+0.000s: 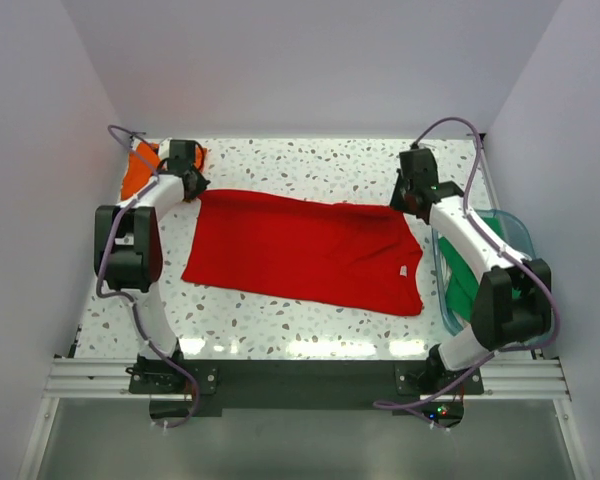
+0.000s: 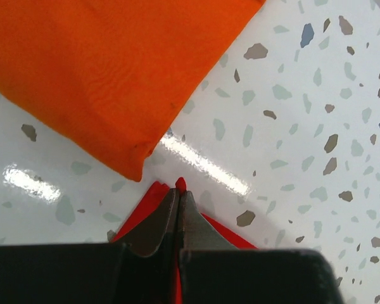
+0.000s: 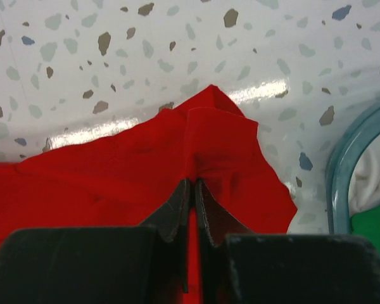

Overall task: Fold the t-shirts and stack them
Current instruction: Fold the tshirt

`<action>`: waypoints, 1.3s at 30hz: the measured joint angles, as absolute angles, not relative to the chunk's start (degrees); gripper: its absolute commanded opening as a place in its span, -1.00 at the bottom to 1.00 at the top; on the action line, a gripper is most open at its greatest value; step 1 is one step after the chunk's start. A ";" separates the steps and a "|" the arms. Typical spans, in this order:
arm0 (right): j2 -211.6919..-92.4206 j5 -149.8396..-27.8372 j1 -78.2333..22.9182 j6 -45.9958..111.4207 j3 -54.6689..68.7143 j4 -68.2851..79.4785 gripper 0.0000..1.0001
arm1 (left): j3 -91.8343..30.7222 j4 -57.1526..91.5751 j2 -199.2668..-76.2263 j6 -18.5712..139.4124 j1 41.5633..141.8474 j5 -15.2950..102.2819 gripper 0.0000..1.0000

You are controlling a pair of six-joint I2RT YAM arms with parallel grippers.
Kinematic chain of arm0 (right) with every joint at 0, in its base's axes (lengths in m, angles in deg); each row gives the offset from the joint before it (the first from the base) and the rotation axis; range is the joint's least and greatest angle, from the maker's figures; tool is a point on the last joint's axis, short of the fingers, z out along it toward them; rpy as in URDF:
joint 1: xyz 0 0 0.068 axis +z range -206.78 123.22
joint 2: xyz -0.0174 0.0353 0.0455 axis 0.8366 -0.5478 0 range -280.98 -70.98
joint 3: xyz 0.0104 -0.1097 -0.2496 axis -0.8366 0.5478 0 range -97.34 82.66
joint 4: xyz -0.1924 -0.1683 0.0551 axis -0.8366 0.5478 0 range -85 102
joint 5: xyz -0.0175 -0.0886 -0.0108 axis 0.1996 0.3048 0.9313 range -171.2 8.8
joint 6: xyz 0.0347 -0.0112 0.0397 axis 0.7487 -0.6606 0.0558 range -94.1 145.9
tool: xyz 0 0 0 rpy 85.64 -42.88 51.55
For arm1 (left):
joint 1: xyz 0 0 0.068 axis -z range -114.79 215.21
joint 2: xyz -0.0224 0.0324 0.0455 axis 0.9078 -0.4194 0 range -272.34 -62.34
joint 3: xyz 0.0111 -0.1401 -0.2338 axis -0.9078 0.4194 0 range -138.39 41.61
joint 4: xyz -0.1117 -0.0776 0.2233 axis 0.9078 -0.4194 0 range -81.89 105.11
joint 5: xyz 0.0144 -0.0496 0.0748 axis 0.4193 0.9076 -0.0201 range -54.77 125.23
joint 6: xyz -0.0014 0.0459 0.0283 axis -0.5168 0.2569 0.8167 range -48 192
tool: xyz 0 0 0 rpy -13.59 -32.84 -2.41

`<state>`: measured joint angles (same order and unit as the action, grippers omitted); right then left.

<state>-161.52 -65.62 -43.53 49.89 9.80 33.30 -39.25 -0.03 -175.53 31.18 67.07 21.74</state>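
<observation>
Folding the red t-shirt (image 1: 300,250) is in hand: it lies spread mid-way across the table (image 1: 300,165), the left gripper (image 2: 178,192) clenched on its far-left corner, the right gripper (image 3: 193,185) on its far-right corner. Next, likely, let go of both corners

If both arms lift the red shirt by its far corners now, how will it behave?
Likely floppy: the red shirt bunches into folds at the right gripper, so the middle should sag between grips. Probably light: the left gripper holds only a thin corner. It may slide easily over the glossy table.
</observation>
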 measured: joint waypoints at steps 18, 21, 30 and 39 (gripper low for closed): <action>-145.21 -68.82 -42.22 53.97 29.99 34.37 -1.00 | -25.59 0.41 -165.67 29.83 66.81 21.54 -1.00; -143.60 -69.54 -42.22 54.41 31.54 34.30 -1.00 | -24.32 0.43 -164.88 29.41 66.79 21.50 -1.00; -140.10 -72.25 -42.09 55.92 35.89 34.04 -1.00 | -21.15 0.41 -161.01 28.06 66.77 20.75 -1.00; -137.96 -73.38 -42.04 57.34 39.63 34.08 -1.00 | -14.74 0.87 -157.65 25.78 66.75 20.75 -1.00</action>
